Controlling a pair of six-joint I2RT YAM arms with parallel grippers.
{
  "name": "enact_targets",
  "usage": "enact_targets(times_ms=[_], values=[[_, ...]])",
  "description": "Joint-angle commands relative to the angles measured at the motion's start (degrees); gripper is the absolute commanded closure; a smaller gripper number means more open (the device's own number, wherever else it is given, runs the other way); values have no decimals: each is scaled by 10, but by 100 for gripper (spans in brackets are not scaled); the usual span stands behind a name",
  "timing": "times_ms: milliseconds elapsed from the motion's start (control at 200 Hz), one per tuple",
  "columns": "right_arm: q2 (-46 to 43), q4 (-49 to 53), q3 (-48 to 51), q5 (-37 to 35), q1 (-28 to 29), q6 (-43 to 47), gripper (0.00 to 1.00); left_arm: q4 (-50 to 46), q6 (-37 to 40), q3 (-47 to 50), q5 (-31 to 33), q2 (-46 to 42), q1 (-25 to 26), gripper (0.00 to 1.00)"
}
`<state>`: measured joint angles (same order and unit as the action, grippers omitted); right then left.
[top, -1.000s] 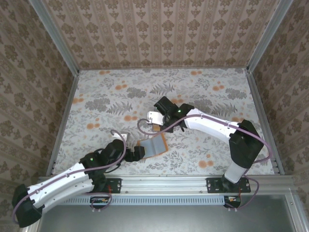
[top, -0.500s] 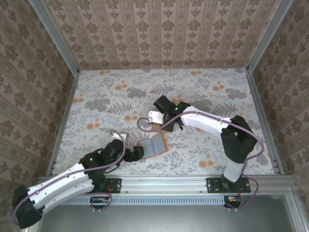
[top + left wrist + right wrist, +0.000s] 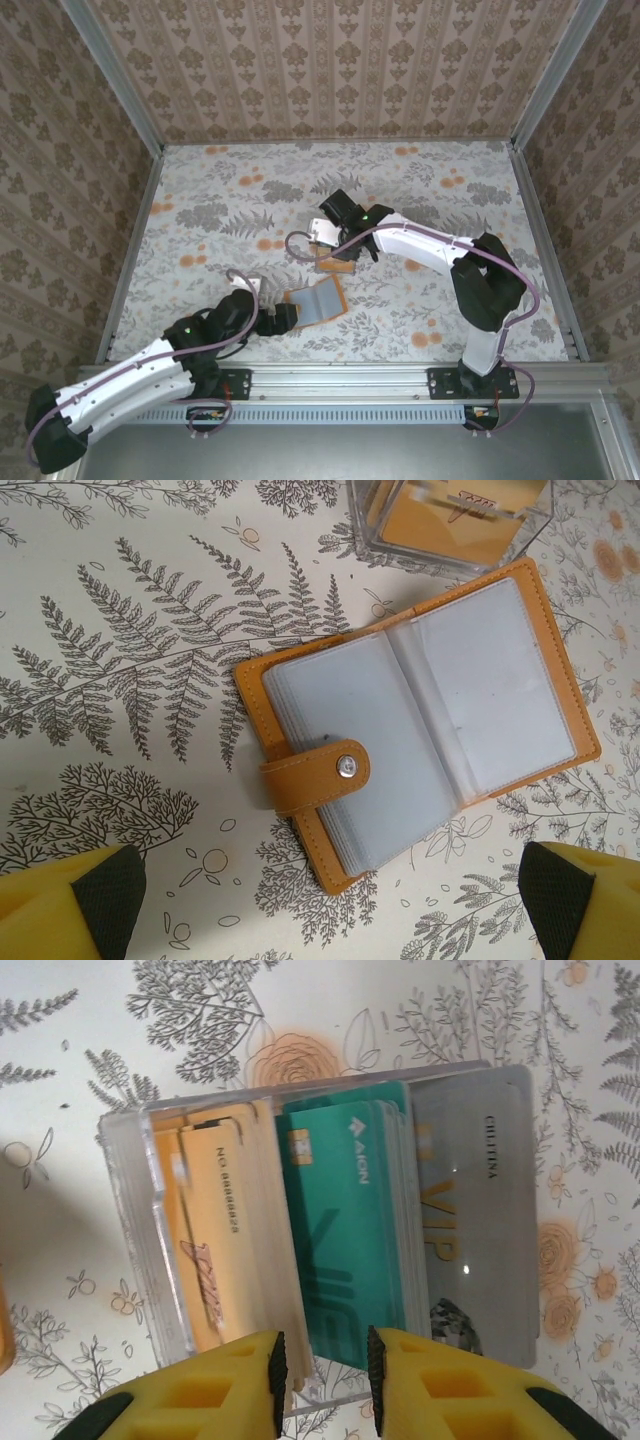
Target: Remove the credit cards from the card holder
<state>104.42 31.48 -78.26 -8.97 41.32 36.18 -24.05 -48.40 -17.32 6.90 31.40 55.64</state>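
Observation:
The card holder [image 3: 420, 730] lies spread flat, orange outside with grey-blue sleeves and a snap strap [image 3: 315, 775]. It lies by the near edge [image 3: 315, 300]. My left gripper [image 3: 332, 885] hangs open above it, its fingers wide on either side and touching nothing; from above it sits at the holder's left end [image 3: 280, 318]. The credit cards stand in a clear box [image 3: 130, 1230]: orange-tan ones [image 3: 215, 1230], teal ones [image 3: 345, 1230] and a grey VIP one [image 3: 470, 1230]. My right gripper [image 3: 325, 1370] is over the box [image 3: 332, 240], its jaws a little apart around the teal cards' near edge.
The clear box [image 3: 450, 520] stands just beyond the holder's far edge. Patterned walls and metal rails [image 3: 130, 250] enclose the floral tabletop [image 3: 450, 200]. Both arms reach in from the near rail.
The right gripper's jaws have parted from shut, over the box of cards. Its arm has folded in toward the left. The left arm and the card holder have stayed put.

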Motion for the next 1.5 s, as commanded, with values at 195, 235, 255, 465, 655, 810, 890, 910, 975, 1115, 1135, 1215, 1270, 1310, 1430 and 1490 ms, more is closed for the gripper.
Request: enact_targets(times_ms=[195,235,255,465,655,810,890,910,975,1115,1135,1215,1270,1310,1430,1490], values=[[-105,-63,35,26,0,-208,67,30,-30,18,-13,-2,-6,7],[-119,-67,45,42,-1,-264,65,38,-35,20,-16,2,-7,9],[-125,-68,51,53,0,-291,64,39,-38,21,-16,3,-6,10],[-187,-107,168,116,7,-475,62,94,-60,31,-35,37,-6,18],[-226,-206,302,164,14,-582,60,127,-71,29,-34,80,-4,22],[-223,-260,360,183,24,-640,60,134,-70,20,-32,110,-5,23],[-220,-291,376,191,28,-660,59,134,-68,15,-30,125,-5,22],[-218,-296,379,190,29,-662,59,135,-67,15,-30,128,-5,22],[-212,-310,382,191,31,-670,59,137,-66,12,-30,139,-4,22],[-192,-325,379,198,33,-680,60,149,-67,8,-34,161,-5,23],[-188,-327,378,199,34,-681,60,150,-68,6,-34,164,-5,23],[-176,-327,372,202,33,-682,61,154,-67,4,-35,173,-4,23],[-171,-330,371,206,35,-684,61,157,-67,2,-36,178,-4,23],[-170,-330,370,206,35,-684,61,157,-67,1,-36,181,-4,23],[-190,-331,378,177,36,-696,61,155,-67,0,-34,184,-4,23],[-210,-333,386,163,36,-702,61,154,-67,0,-33,184,-4,23]])
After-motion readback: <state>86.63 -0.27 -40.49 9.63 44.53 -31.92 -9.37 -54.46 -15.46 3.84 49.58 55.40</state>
